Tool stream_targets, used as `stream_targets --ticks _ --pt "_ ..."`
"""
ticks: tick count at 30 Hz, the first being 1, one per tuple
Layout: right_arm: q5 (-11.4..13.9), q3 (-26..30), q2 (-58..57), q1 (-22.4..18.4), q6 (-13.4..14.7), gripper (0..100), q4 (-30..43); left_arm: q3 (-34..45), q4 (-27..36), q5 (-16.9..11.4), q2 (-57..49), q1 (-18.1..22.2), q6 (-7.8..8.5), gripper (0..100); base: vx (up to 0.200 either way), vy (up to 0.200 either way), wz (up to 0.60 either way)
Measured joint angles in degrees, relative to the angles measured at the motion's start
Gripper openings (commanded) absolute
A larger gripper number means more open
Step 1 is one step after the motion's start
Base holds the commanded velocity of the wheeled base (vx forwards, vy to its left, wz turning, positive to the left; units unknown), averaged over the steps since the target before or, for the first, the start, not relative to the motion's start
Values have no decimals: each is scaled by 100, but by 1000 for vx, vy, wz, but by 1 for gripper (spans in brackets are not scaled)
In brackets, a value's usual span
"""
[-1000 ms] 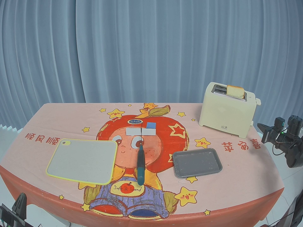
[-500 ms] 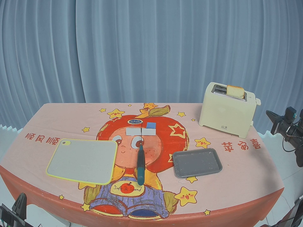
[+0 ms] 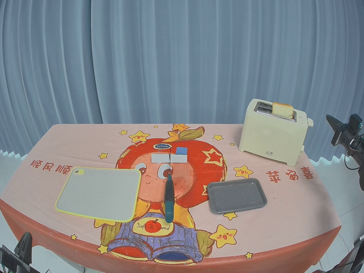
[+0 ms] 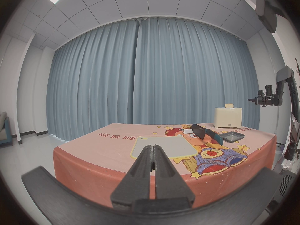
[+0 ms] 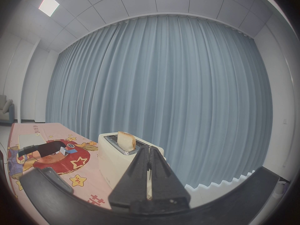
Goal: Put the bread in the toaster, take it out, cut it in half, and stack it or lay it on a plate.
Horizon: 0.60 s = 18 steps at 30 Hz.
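1. Right gripper (image 5: pixel 149 148) has its two fingers pressed flat together with nothing between them. It hangs in the air off the table's right edge, about level with the top of the toaster (image 3: pixel 273 133) and apart from it, with its tips aimed at the toaster's end
2. Left gripper (image 4: pixel 153 147) is likewise pressed together with nothing pinched. It sits low, off the near left corner of the table, pointing across the cloth toward the cutting board (image 3: pixel 99 193)
3. One browned slice of bread (image 3: pixel 283 110) stands upright in the toaster's top, its upper part sticking out, at the end nearer the right arm
4. Writing: the cream toaster has a small dark mark low on its front. The pink tablecloth (image 3: pixel 57 148) carries a row of red characters (image 3: pixel 51 168) on the left and another row on the right, just before the toaster. An oval label (image 3: pixel 162 146) sits on the cartoon apple's forehead, and there is script on a small apple badge (image 3: pixel 153 226) near the near edge
5. The knife (image 3: pixel 169 200) lies at the table's middle, teal handle toward the robot, its thin blade running across a white block (image 3: pixel 169 158)
6. The yellow-rimmed cutting board lies flat just left of the knife, and a grey tray (image 3: pixel 237 195) lies to the knife's right, nearer than the toaster and apart from it
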Motion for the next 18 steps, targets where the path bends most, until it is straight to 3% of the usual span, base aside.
stream_targets --ticks 7,14,18 --pt "279 -317 474 -5 41 0 -380 0 0 0 0 0 1 0 0 0 0" --pt "696 -686 1319 -10 59 0 -1293 0 0 2 0 0 1 0 0 0 0" --pt "780 -848 1687 -27 77 0 -1359 0 0 0 0 0 0 0 0 0 0"
